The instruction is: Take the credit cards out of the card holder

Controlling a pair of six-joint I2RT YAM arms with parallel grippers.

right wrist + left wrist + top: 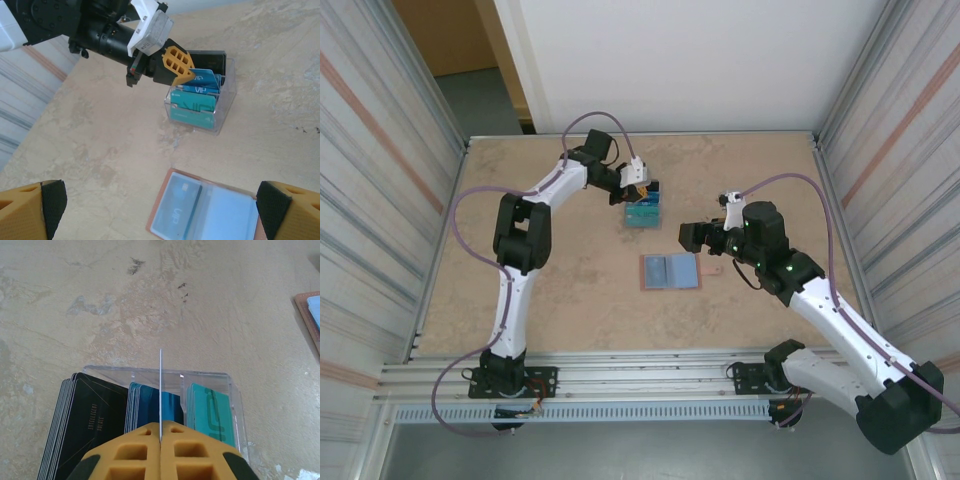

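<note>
The left pincer (160, 434), ribbed yellow fingers shut on a thin credit card (160, 390) seen edge-on, hangs over a clear plastic box (150, 372) of stacked cards (85, 425) beyond the card holder (205, 210). That reddish leather square lies open on the mottled bench (570, 290), the right pincer (162, 202) spread wide and empty just beside it.

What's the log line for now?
left tool: shut on held card, over clear tray | right tool: open, near card holder | card holder: open, pocketed card inside
</note>
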